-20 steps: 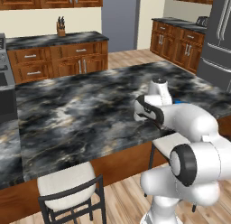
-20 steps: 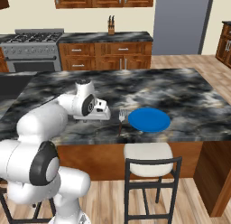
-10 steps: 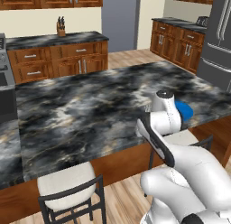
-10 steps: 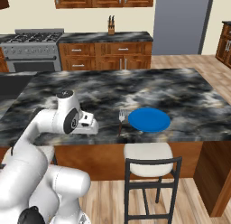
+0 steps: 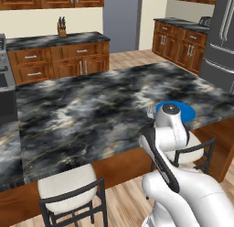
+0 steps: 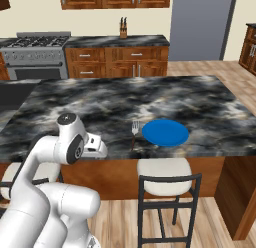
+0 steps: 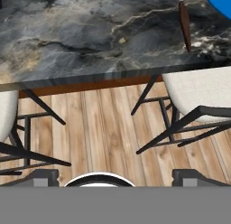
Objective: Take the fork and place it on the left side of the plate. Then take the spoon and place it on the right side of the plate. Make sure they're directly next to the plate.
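Pincer (image 7: 115, 177) has backed off the counter (image 7: 90, 33). A second ago it sat over the worktop right next to the fork; now it hangs past the counter's front edge, looking down at the wood floor (image 7: 99, 123) and the stool (image 7: 198, 90).

Jaws are spread wide with nothing between them.

Fork (image 7: 184, 26) hasn't moved since then. It lies flat on the counter, ahead of the pincer and off to one side, at the top right of the hand view, with the dark handle pointing back toward the counter edge. In the right base view it's well apart from the pincer, out along the counter.

Plate (image 7: 221, 2) is just past the fork, on the far side from the pincer. Fork is just beside its left rim, with what looks like a thin gap, not touching.

My read: fork leg looks done, since it was released left of the plate and stayed there while the arm withdrew. The retreat looks like a reposition for the spoon leg, which is still open. Worth checking the fork gap counts as "directly next to".
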